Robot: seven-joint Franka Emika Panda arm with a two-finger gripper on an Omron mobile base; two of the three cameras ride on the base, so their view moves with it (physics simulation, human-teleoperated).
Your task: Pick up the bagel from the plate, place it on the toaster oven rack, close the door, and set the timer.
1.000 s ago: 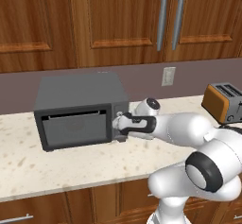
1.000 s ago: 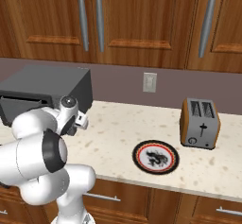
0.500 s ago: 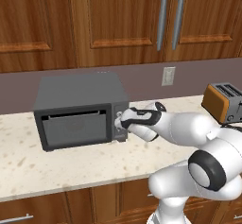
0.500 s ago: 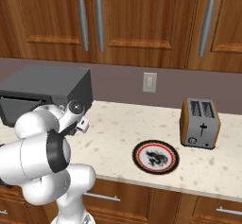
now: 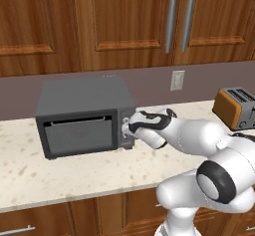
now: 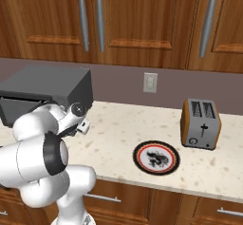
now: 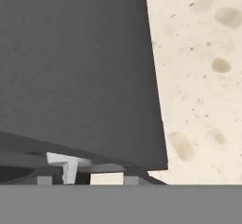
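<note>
I am looking over a long speckled cream stone counter where the dark grey boxy toaster oven is sitting with its dark glass-windowed door standing closed. My white arm's two-finger gripper is pressing up against the oven's side panel, at a small light knob, though I cannot tell whether the fingers are clamping it. The round red-rimmed plate is lying well apart from the oven, near the orange slot toaster.
</note>
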